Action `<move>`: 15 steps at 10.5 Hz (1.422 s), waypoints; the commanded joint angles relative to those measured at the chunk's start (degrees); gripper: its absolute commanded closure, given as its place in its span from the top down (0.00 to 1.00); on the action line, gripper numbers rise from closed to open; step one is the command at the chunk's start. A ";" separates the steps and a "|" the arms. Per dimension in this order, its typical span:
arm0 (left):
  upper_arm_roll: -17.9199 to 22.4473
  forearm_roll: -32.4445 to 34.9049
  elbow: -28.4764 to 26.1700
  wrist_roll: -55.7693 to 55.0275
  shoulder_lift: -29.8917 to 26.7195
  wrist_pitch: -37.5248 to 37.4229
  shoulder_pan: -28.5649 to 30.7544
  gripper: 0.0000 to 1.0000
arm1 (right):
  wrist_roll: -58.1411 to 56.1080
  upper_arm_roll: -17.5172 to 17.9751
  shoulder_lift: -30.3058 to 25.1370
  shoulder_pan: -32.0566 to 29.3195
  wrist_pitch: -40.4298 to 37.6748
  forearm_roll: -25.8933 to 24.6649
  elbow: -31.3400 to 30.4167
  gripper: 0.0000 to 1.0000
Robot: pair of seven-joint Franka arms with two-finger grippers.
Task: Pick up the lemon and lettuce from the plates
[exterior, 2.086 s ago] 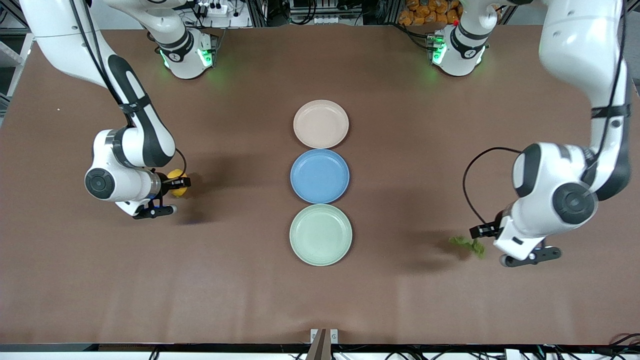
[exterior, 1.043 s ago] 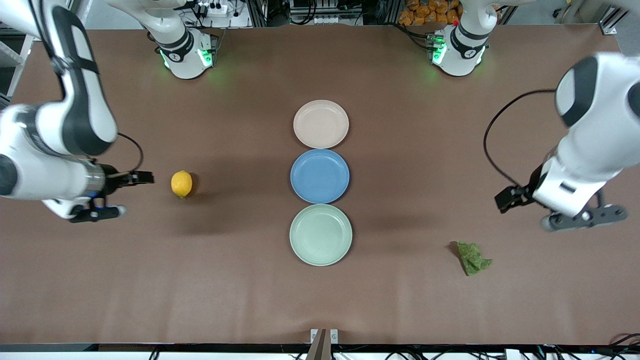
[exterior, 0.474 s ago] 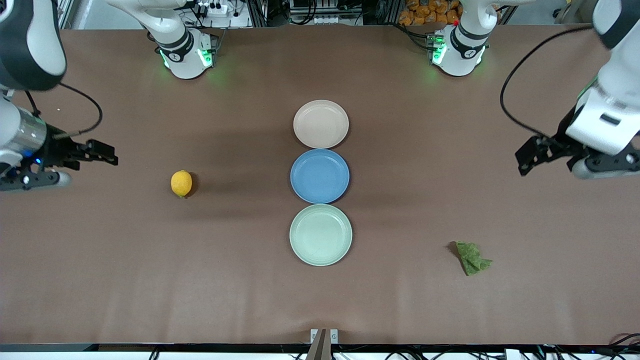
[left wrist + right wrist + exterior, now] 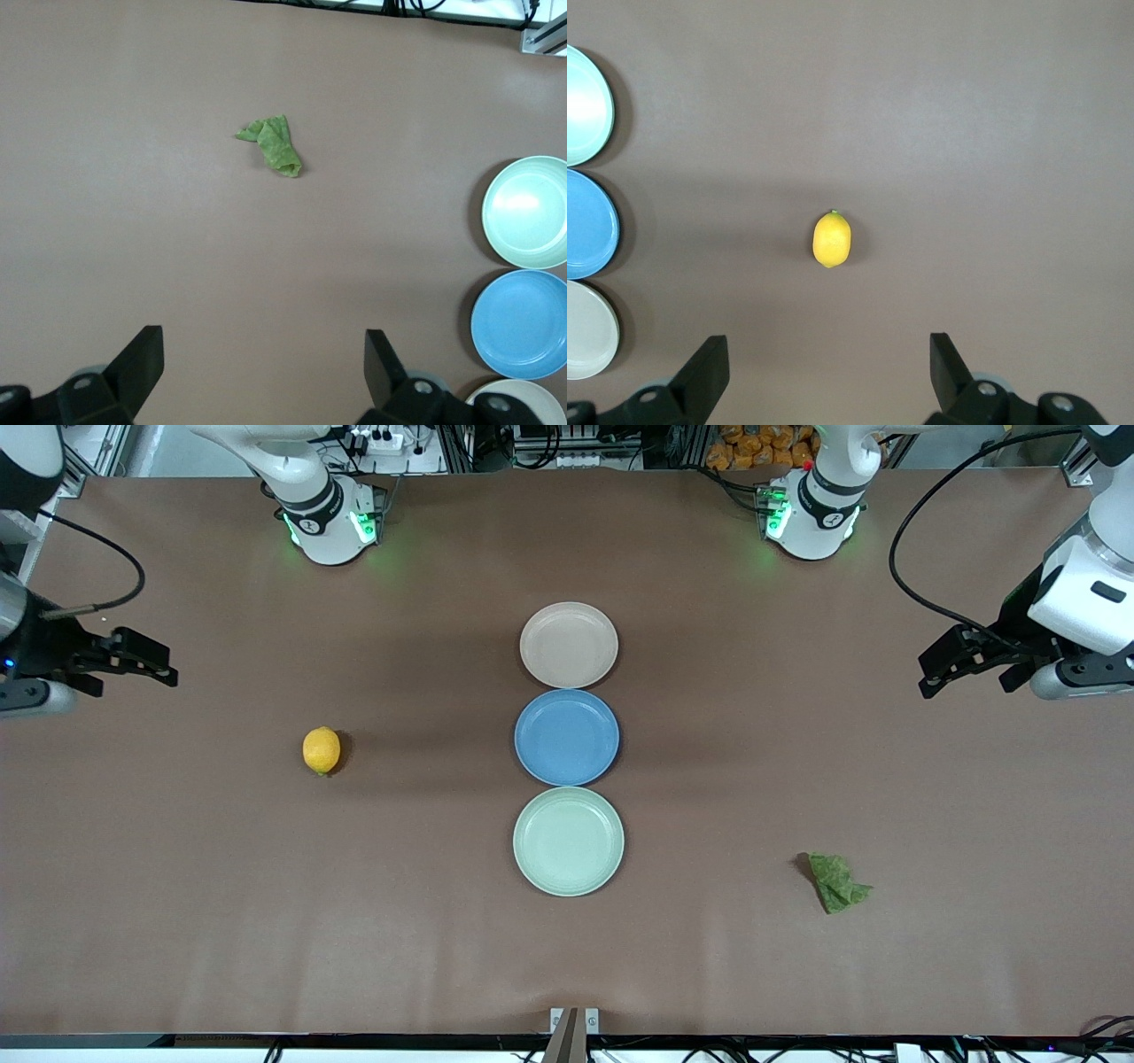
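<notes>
Since the lemon point(image 4: 321, 750) and the lettuce point(image 4: 836, 883) both lay on the bare tabletop point(image 4: 266, 886), off the beige point(image 4: 568, 645) and mint plates point(image 4: 568, 841), the picking looked finished. Right tool point(image 4: 146, 662) and left tool point(image 4: 946, 662) hung released near the table ends; next, probably parking.

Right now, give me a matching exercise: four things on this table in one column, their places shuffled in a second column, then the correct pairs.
Things:
1. lemon
2. lettuce
3. mint green plate
4. beige-pink plate

Places:
A. end of the plate row nearest the robots' bases
B. bare table, toward the left arm's end
C. end of the plate row nearest the front camera
D. bare table, toward the right arm's end

Pairs: 1-D, 2-B, 3-C, 4-A
</notes>
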 commanded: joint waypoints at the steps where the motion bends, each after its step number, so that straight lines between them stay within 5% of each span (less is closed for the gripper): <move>1: -0.03 -1.79 -0.85 1.97 -1.27 -0.60 0.73 1.00 | 0.39 0.61 -1.97 -0.32 -0.26 -1.89 -0.32 1.00; 15: 0.33 -0.74 0.56 3.64 -0.83 -2.27 1.43 1.00 | 0.39 0.43 -5.66 -0.41 2.11 -4.26 -4.54 1.00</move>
